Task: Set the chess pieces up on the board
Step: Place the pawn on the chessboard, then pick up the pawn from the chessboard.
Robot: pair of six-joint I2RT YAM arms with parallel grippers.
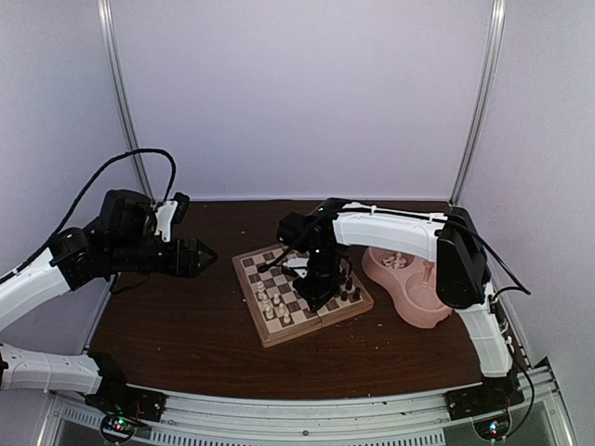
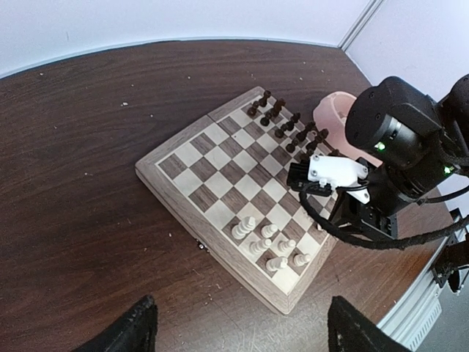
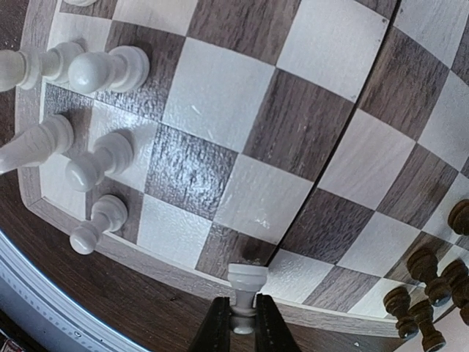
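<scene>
At the left of the top view the left jaws hang wide open and empty over the counter (image 1: 167, 325), well apart from the board (image 1: 265, 269). A handful of white pieces (image 1: 274, 305) stand on its lower-left squares. Mid-frame, the right jaws pinch one white piece (image 3: 245, 282) over the board's border by the seam. I'd lower it straight onto its edge square, upright and clear of its neighbours, parting only once it sits flat.
</scene>
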